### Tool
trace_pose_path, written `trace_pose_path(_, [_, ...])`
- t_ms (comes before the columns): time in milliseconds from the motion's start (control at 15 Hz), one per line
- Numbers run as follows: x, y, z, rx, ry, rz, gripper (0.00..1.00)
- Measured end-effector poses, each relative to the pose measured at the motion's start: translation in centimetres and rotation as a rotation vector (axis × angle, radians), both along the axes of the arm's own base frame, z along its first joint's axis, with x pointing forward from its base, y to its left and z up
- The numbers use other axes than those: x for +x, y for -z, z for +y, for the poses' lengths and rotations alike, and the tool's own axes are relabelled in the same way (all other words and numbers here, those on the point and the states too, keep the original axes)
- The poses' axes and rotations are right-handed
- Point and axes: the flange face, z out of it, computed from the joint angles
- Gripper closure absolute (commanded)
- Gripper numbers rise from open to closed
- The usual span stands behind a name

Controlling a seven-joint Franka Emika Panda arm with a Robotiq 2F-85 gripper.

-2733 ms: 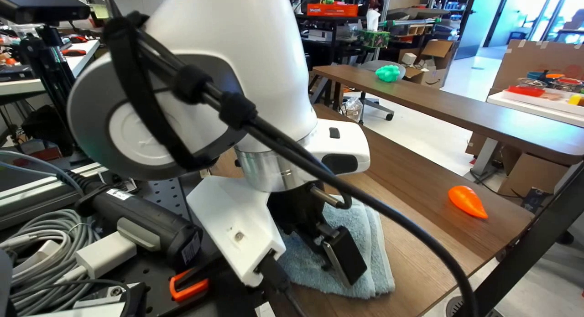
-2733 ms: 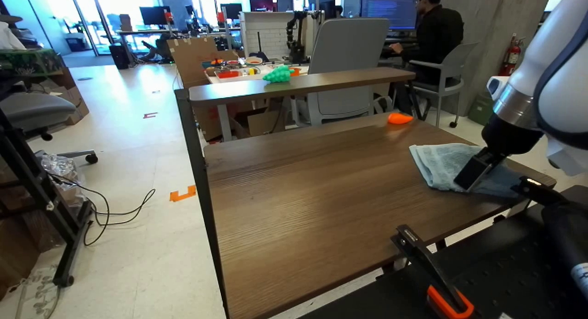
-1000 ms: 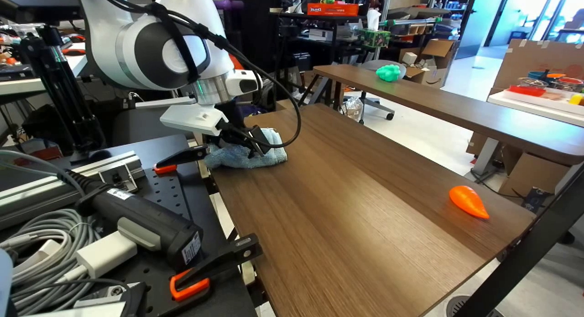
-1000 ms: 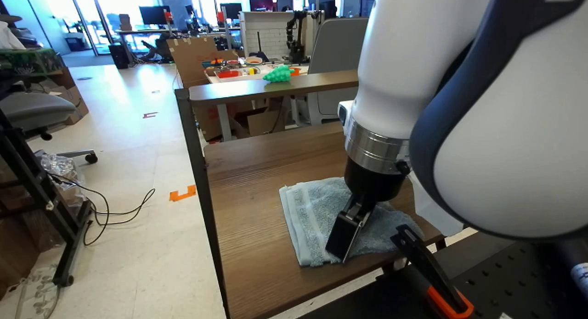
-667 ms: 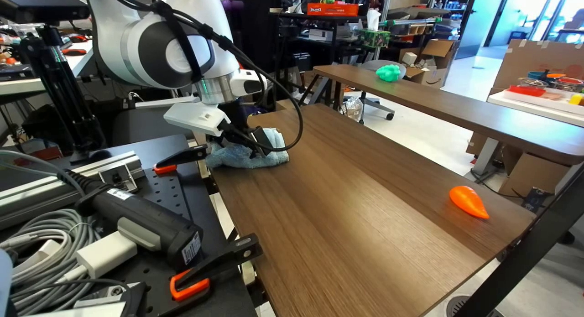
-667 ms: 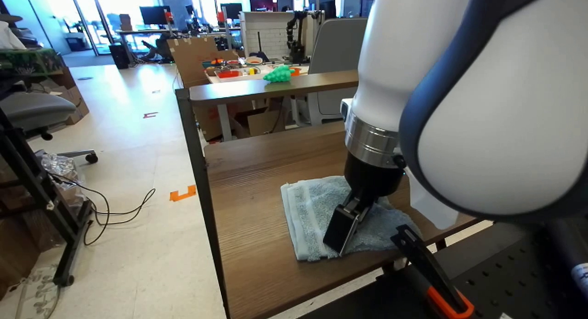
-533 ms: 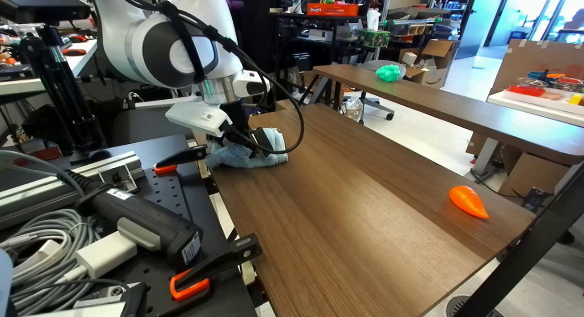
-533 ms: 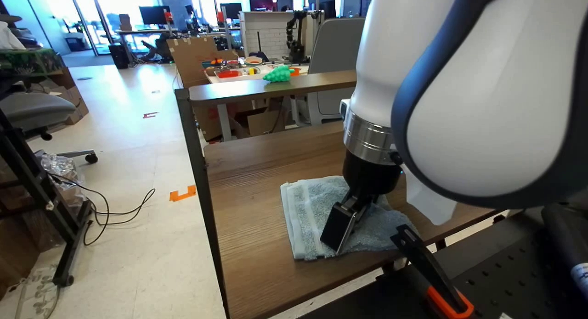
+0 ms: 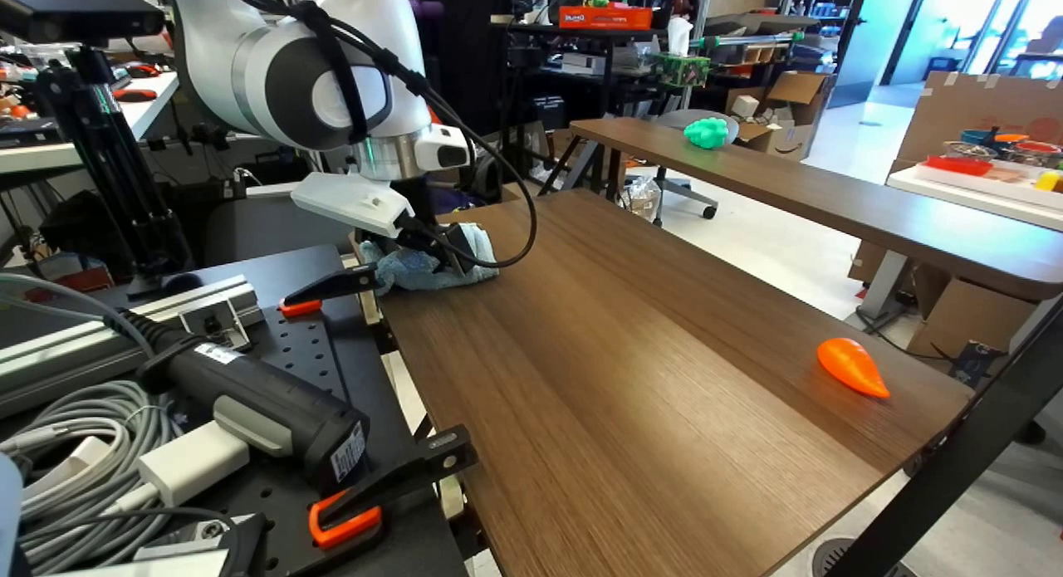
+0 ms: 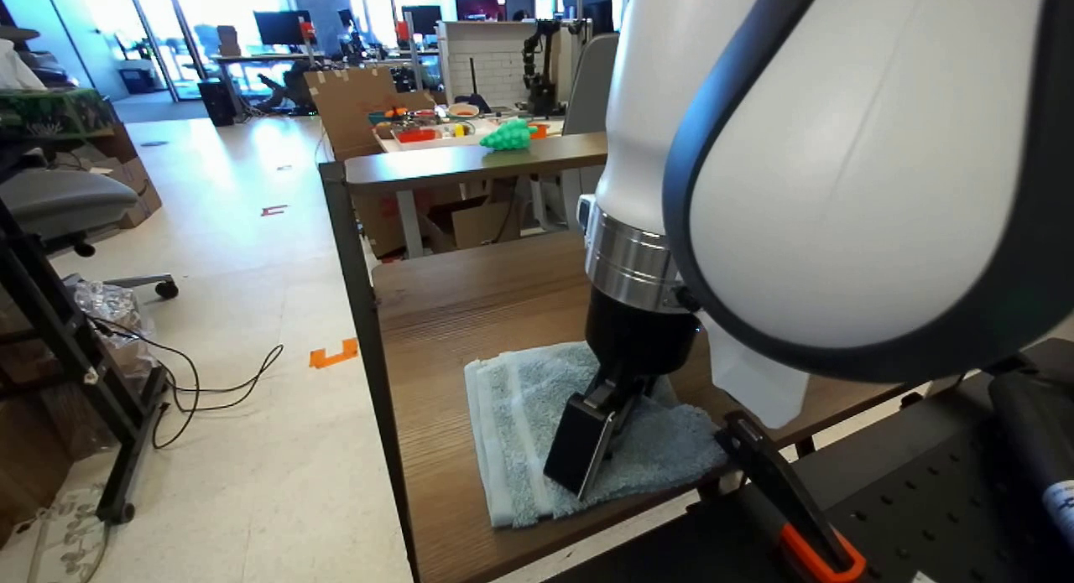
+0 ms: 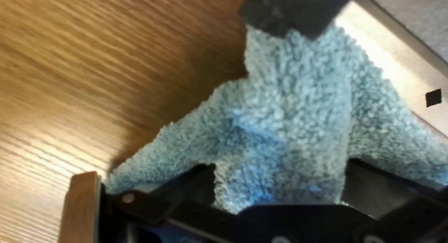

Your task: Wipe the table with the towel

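Along the wood-grain bench (image 9: 648, 369) I have just moved the folded terry towel (image 10: 518, 424) farther towards the end away from the orange teardrop (image 9: 853, 368), so I judge the wipe mid-stroke. On my tool (image 10: 611, 449) the fingers (image 10: 574, 445) stand apart, the towel bunched between them; just as seconds ago, both are well clear of the teardrop.
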Motion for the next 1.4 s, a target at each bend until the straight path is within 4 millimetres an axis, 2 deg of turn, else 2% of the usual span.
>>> trace_pose_path(333, [-0.6,0.0,2.2,0.008,-0.038,-0.004,0.0])
trace_pose_path(533, [1.0,-0.1,3.4,0.039,0.024,-0.018,0.0])
trace_pose_path(733, [4.5,-0.3,4.4,0.103,0.134,-0.043,0.0])
trace_pose_path(867, [7.3,-0.5,4.5,0.145,0.213,-0.063,0.0])
trace_pose_path(1133, [12.2,-0.6,3.4,0.209,0.358,-0.099,0.0])
trace_pose_path(1400, [15.6,-0.5,2.6,0.249,0.482,-0.124,0.0])
